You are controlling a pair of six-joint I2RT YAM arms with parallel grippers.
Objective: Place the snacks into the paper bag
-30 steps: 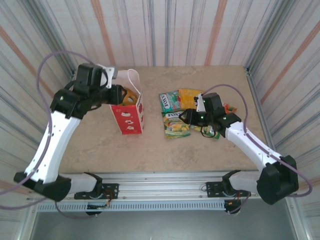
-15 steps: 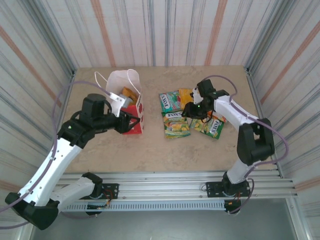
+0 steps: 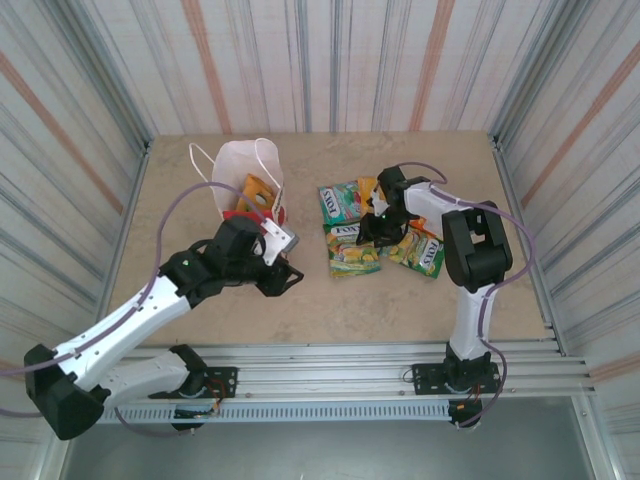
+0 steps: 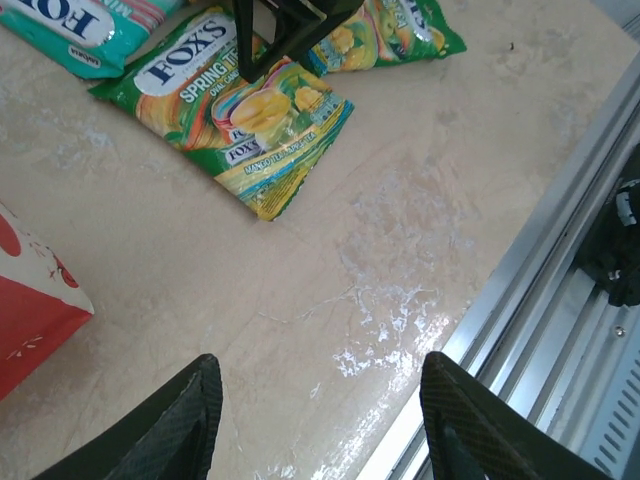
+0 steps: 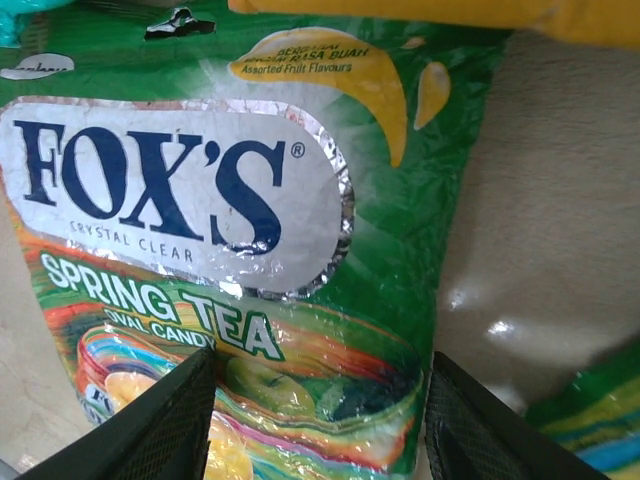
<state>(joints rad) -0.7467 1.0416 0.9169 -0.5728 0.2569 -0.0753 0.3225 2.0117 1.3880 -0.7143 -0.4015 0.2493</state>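
**A:** Which arm is better placed for the next one?

**B:** The right. The right gripper (image 3: 372, 228) hangs directly over the green packet (image 3: 352, 250), fingers about half open and closing on it. In its own wrist view the gripper (image 5: 315, 400) looks straight down on that green packet (image 5: 200, 250).

**A:** And which way does the packet lie?

**B:** Lengthwise it runs from the far side of the table (image 3: 400, 300) towards the near edge, and the fingers sit over its right-hand part (handy, I'd say, for a pinch straight down). It lies flat, with a yellow packet (image 5: 450, 15) over its far end.

**A:** Where does it need to go?

**B:** Leftwards. The paper bag (image 3: 232, 165) stands upright to the left of the pile, mouth open, with an orange packet (image 3: 256, 190) showing inside.

**A:** And the left arm?

**B:** The left gripper (image 3: 283, 272) is well above bare table just in front of the bag, fingers apart and empty. Its camera sees the green packet (image 4: 240, 110) lying away from it, so the right arm is plainly nearer.
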